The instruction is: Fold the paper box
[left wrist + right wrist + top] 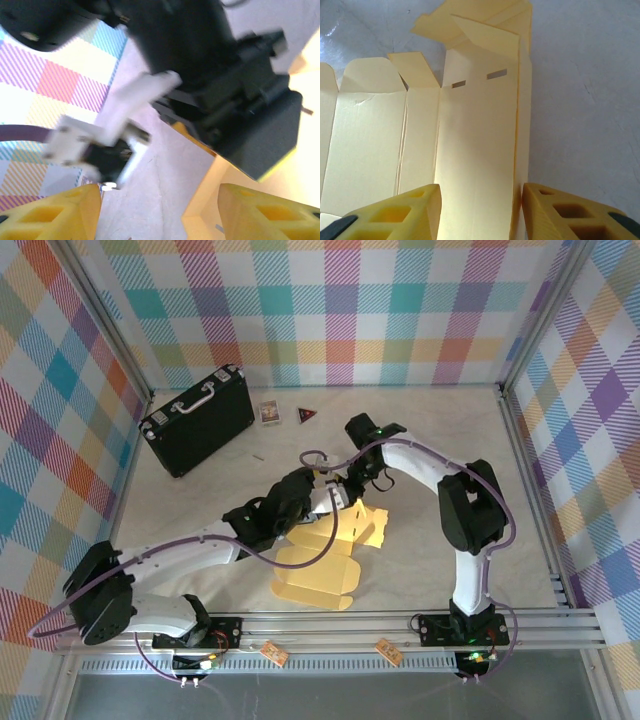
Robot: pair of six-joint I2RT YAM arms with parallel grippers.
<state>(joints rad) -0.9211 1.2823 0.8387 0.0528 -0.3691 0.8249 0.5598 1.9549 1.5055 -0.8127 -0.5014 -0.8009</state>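
- At the right gripper (481, 212): partly open, straddling a raised panel of the paper box (475, 135), clamped on nothing; cannot tell whether either finger touches the card.
- At the left gripper (160, 212): wider apart and empty, hovering just beside the right gripper's black body, with a pale edge of card below.
- Around them: paper box partly folded, mid-table in front of both bases. One panel stood up with flaps bent over at its far end, the other panels lying flat on the table (585, 100).
- Further out: black case (197, 418) at the far left, well apart from the work.
- Likely trouble:
  - closing off the score line, creasing the upright wall
  - releasing too soon, letting it spring flat
  - crowding two wrists this close, knocking together or dragging the sheet
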